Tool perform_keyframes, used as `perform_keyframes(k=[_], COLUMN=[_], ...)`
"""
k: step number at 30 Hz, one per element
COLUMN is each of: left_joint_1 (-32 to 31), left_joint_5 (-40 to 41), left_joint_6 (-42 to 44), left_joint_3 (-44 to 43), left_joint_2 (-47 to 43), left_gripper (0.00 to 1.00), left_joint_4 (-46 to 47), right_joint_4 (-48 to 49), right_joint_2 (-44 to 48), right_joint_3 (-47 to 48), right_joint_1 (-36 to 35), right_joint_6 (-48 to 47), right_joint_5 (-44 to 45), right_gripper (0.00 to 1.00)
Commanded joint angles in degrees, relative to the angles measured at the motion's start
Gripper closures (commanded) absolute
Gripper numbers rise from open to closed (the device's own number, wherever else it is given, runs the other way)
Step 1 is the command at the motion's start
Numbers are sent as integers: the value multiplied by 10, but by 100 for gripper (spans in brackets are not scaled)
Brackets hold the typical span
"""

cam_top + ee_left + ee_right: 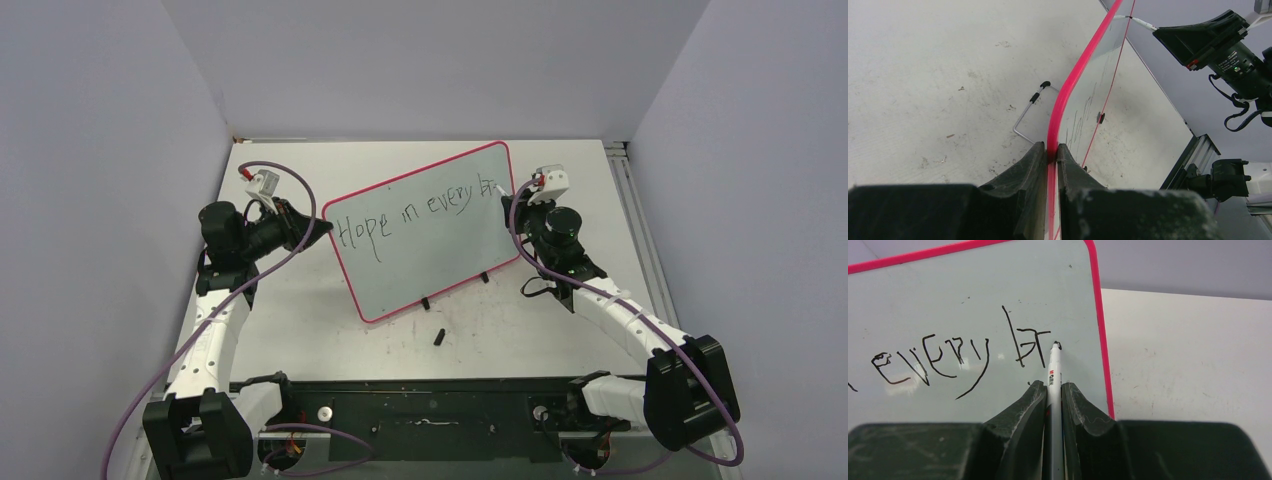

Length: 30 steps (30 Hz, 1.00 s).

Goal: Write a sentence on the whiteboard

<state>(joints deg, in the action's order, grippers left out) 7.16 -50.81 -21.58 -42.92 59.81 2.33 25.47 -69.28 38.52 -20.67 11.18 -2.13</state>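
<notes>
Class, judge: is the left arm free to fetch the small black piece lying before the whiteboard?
Probably not: the left pincer is clamped on the rim of the whiteboard, though nothing covers the small black piece.

White table point(300, 330) — whiteboard point(430, 250), black cap point(439, 336)

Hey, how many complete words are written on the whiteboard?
3 on the pale red-rimmed rectangular whiteboard in black marker: "Hope" left, "in" middle, "every" right; a fourth is only begun. None looks hidden.
</notes>
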Motion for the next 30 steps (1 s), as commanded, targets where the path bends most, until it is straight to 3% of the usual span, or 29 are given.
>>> perform_keyframes(k=[1,30], left_joint_1=[-4,-4], left_joint_5=[4,3], left_joint_6=[14,13], left_joint_3=[-18,-19], left_joint_2=[0,0], left_gripper=[100,100], left_joint_4=[-16,-15], right_joint_4=[43,9], right_joint_2=[-1,4], right_joint_3=[21,-18], right_joint_1=[1,-4], right_joint_6=[-3,14], right_joint_5=[-18,11], right_gripper=[95,95])
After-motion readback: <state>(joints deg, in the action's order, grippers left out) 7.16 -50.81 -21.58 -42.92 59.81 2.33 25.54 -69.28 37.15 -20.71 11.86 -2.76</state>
